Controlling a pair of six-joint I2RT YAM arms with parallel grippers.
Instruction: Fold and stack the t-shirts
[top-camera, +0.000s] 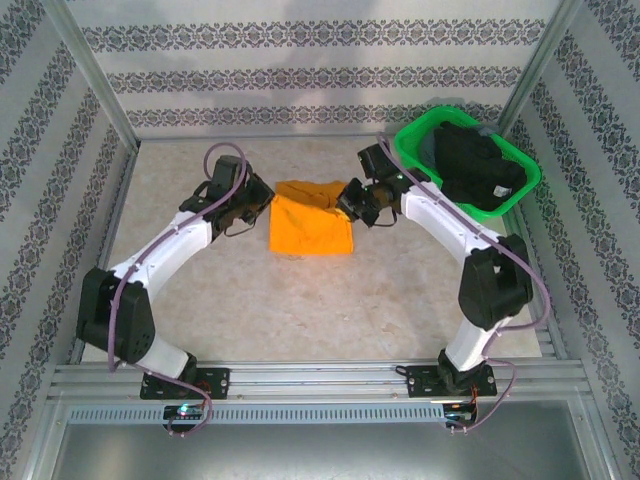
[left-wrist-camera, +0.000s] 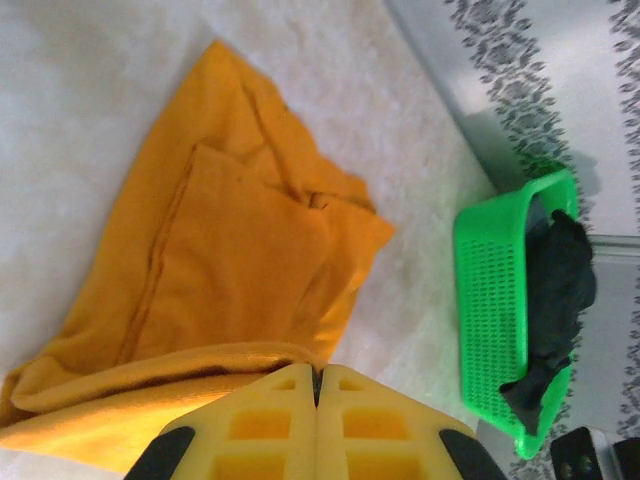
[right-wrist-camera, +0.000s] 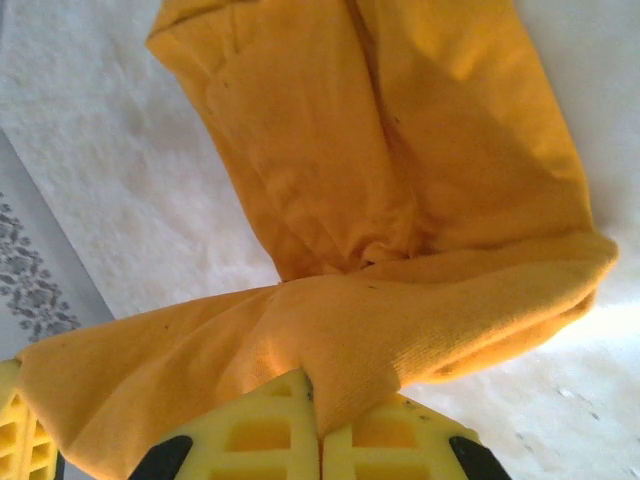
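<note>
From above: orange t-shirt (top-camera: 311, 220) partly lifted off the table, mid-table (top-camera: 300, 300), as a rough folded rectangle, far edge rumpled, with the left fingers (top-camera: 262, 204) at its left edge and the right fingers (top-camera: 350, 202) at its far right corner. Too small there to judge either grip. Closer in, from the left wrist: yellow left fingers (left-wrist-camera: 300, 410) pressed together, tips against a rolled hem of the orange t-shirt, no cloth seen in the seam between them, so cannot tell whether any is caught; several overlapping layers and a stitched seam plain beyond the tips. From the right wrist: right fingers (right-wrist-camera: 300, 420) pinching a thick fold of the same cloth, a tuck of it drawn down between the two pads and the rest draped across and over their left side, hiding part of one finger. To the right of the orange t-shirt and further back, a green basket (top-camera: 415, 135) holding the crumpled black t-shirts (top-camera: 480, 165). Patterned walls (top-camera: 300, 80) behind and on both sides of it.
</note>
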